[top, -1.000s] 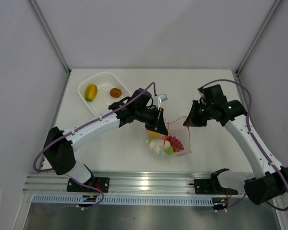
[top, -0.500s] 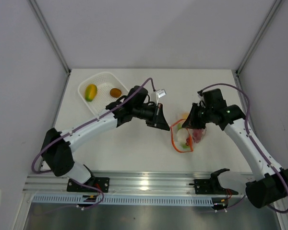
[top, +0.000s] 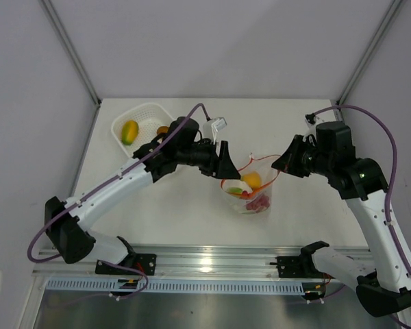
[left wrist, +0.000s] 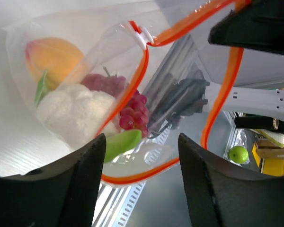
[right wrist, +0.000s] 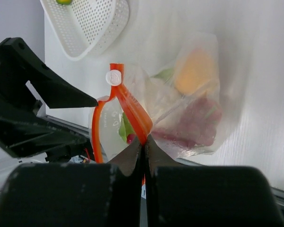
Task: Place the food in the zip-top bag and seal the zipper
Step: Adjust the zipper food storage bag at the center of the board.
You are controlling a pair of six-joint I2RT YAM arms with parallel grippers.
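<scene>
The table point(top: 192, 219) carries everything, and its near edge is cut off by the rail. Your left gripper point(left wrist: 141, 142) stands released, fingers point(left wrist: 80, 179) wide apart with nothing between them. The white mesh basket point(top: 145, 111) lies well behind it; the left arm crosses the basket's corner. In the basket you can see the mango point(top: 129, 131) whole, but only a sliver of the brown piece point(top: 163, 129).

The zip-top bag point(right wrist: 199, 109) hangs just ahead of the left fingers, below your right gripper point(right wrist: 144, 142). That gripper is clenched on the zipper point(right wrist: 132, 111), pinching just one red-orange edge at one spot. The mouth gapes open.

Through the crinkled plastic you can make out the white-and-green piece point(left wrist: 73, 111), the peach-coloured piece point(left wrist: 52, 54) and the grape cluster point(left wrist: 130, 111). A green sliver point(left wrist: 122, 142) sits lowest; you cannot tell what it belongs to. The bag's folds blur the food's outlines in the right wrist view. The white slider tab point(right wrist: 115, 77) sits on the strip beyond the right fingertips.
</scene>
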